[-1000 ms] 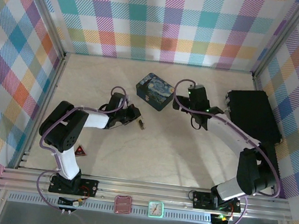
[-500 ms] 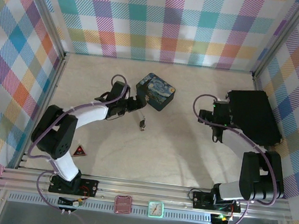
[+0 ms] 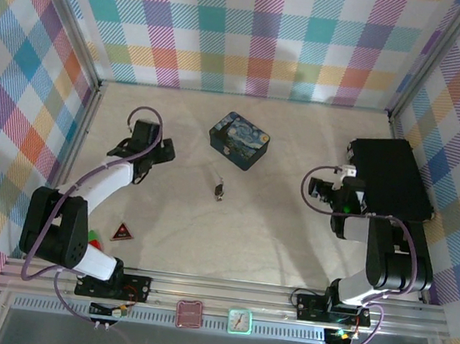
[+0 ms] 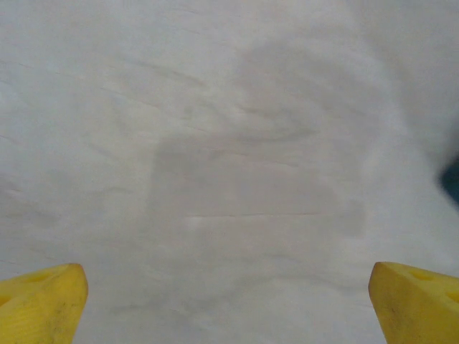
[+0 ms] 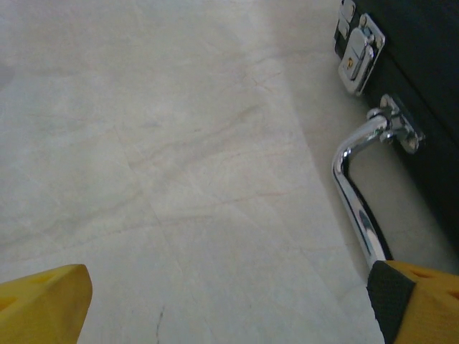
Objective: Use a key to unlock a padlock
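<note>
The tiny dark padlock point(image 3: 220, 191) lies alone on the pale table, near the middle. A thin pale bit at its far end may be the key, but it is too small to tell. My left gripper point(image 3: 167, 153) is well to the left of the padlock. In the left wrist view it point(image 4: 229, 304) is open, with wide-set yellow fingertips point(image 4: 43, 301) over bare table. My right gripper point(image 3: 329, 185) is far right of the padlock, beside the black case. It point(image 5: 229, 301) is open, with nothing between its fingers.
The blue starry-night tin point(image 3: 239, 140) sits just beyond the padlock. The black case point(image 3: 389, 176) lies at the right, with its chrome handle point(image 5: 355, 193) and latch point(image 5: 357, 54) close to my right finger. A red triangular piece point(image 3: 123, 232) lies near the left arm's base.
My left gripper has opened and drawn back to the left, away from the padlock. My right arm has pulled back to the right, next to the case. The padlock stays on the table.
</note>
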`<action>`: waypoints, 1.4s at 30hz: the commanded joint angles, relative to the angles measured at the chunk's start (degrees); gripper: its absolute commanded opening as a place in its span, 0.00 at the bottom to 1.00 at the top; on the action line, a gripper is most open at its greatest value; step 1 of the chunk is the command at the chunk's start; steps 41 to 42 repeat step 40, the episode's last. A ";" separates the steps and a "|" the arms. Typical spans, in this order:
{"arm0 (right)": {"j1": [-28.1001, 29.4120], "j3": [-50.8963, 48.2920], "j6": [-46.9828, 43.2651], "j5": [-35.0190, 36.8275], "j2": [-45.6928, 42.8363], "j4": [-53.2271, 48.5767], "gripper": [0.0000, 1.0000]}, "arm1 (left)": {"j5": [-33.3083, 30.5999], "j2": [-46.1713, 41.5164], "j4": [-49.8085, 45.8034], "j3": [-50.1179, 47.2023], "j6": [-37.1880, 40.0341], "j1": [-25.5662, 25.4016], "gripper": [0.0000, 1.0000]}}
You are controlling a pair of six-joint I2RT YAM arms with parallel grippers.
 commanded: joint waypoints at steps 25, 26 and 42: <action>-0.35 0.44 -1.58 -5.39 0.45 7.34 0.99 | 1.71 7.81 61.73 -28.14 18.43 3.94 1.00; -0.38 0.44 -1.58 -5.31 0.45 7.29 0.99 | 1.71 7.89 61.78 -28.15 18.36 3.94 1.00; -0.32 0.43 -1.58 -5.46 0.45 7.34 0.99 | 4.77 7.81 60.23 -27.43 17.49 5.51 1.00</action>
